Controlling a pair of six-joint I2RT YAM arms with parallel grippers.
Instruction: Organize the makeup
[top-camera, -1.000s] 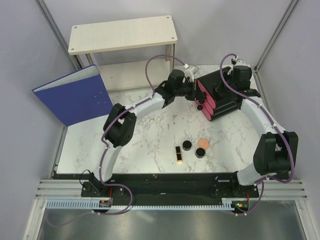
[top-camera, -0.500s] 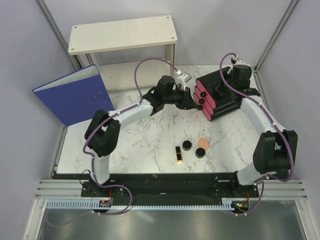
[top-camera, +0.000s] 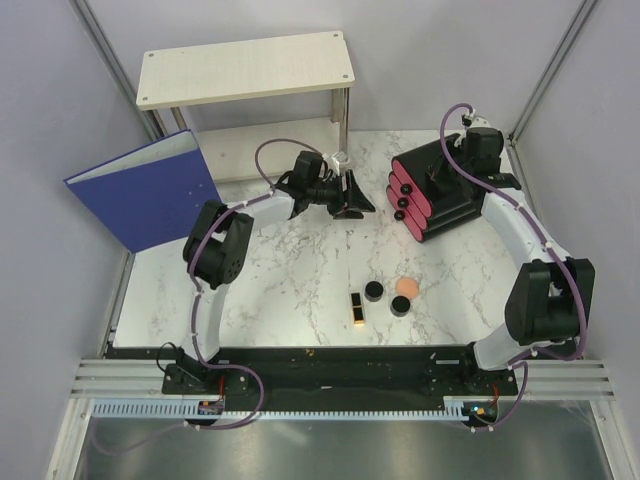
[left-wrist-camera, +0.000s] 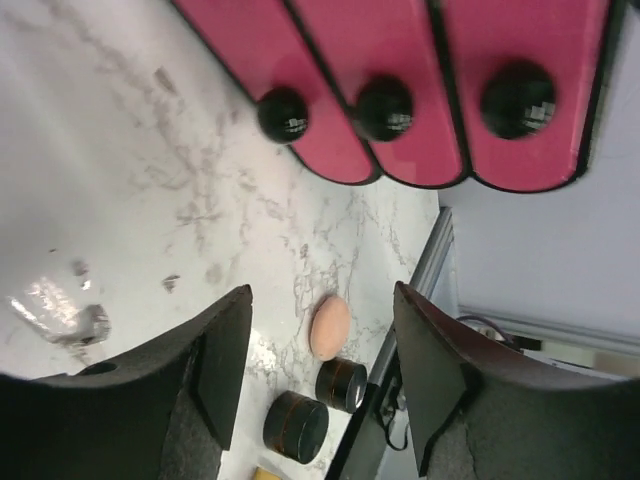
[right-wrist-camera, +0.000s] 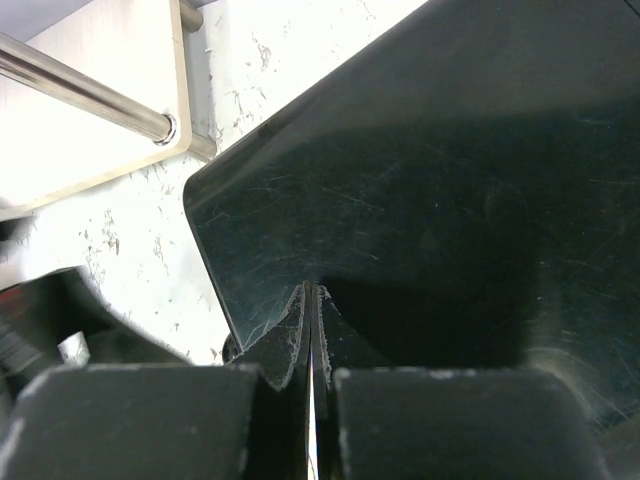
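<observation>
The makeup lies near the table's front: a black-and-gold lipstick (top-camera: 356, 308), two round black jars (top-camera: 374, 291) (top-camera: 401, 305) and a peach puff (top-camera: 406, 287). My left gripper (top-camera: 357, 203) hangs open and empty over the marble, left of the pink drawers (top-camera: 403, 200). In the left wrist view, between the fingers of the left gripper (left-wrist-camera: 322, 300), show the puff (left-wrist-camera: 330, 327) and both jars (left-wrist-camera: 341, 384) (left-wrist-camera: 296, 427), far off. My right gripper (top-camera: 441, 178) is shut, tips resting on the black organizer box's top (right-wrist-camera: 450, 180).
The organizer box (top-camera: 455, 195) stands at the back right, its three drawers (left-wrist-camera: 400, 90) with black knobs pushed in. A blue binder (top-camera: 150, 190) leans at the left. A wooden shelf (top-camera: 245, 65) stands at the back.
My left gripper has drawn back leftward from the drawer fronts and opened. The right gripper has stayed on the box.
</observation>
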